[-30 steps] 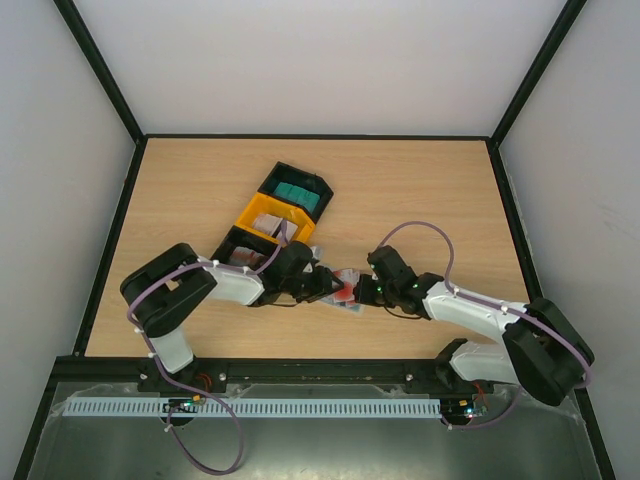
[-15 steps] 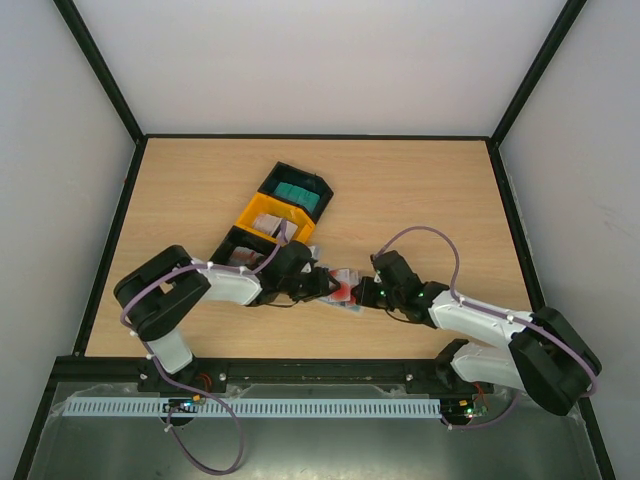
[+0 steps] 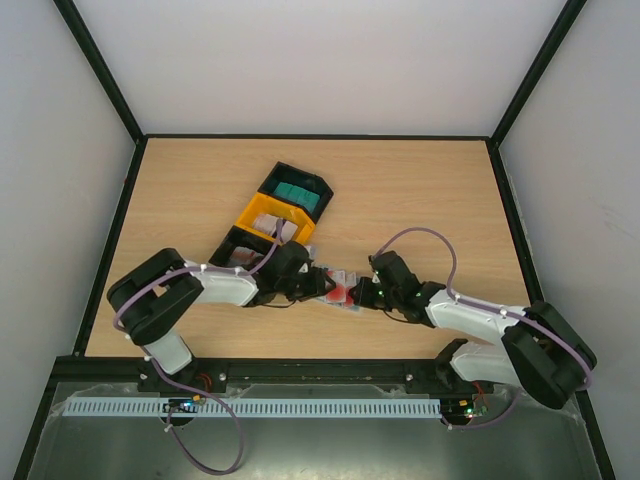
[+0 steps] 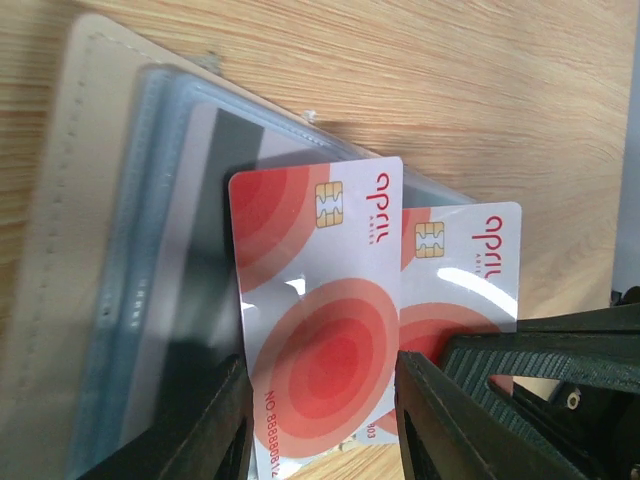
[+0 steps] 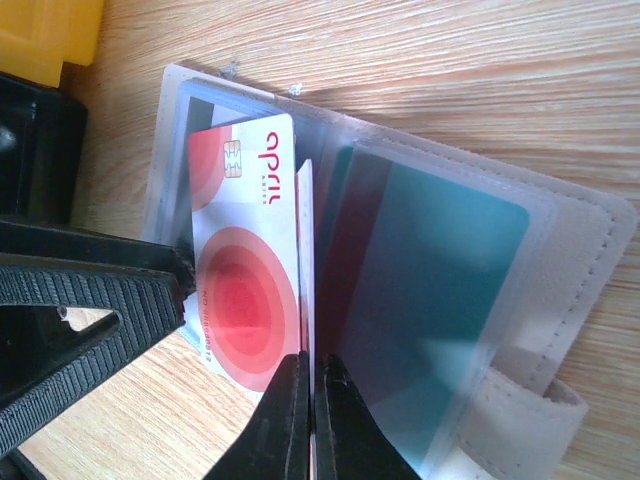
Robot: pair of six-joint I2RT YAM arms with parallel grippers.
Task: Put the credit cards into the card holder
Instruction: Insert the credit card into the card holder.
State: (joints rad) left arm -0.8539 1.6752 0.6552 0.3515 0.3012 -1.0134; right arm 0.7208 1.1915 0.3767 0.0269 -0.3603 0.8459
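The beige card holder (image 4: 70,200) lies open on the table between both arms (image 3: 346,276), its clear sleeves showing. One sleeve holds a white-grey card with a dark stripe (image 4: 215,210), another a teal card (image 5: 430,270). My left gripper (image 4: 320,395) (image 3: 322,284) is part open across the width of a white credit card with red blotches (image 4: 320,300), whose far end lies over the sleeves. A second red-blotched card (image 4: 460,270) lies beside it. My right gripper (image 5: 312,365) (image 3: 358,293) is shut on that card's end, seen edge-on (image 5: 305,250).
The joined black-yellow-black trays (image 3: 262,213) stand just behind the left gripper, with teal cards (image 3: 297,194) in the far black one. A yellow tray corner (image 5: 40,30) shows close to the holder. The holder's snap tab (image 5: 530,400) points toward the right arm.
The left arm's elbow has swung lower and to the left, and the right wrist has shifted slightly. Both grippers stay at the holder with their jaws unchanged.
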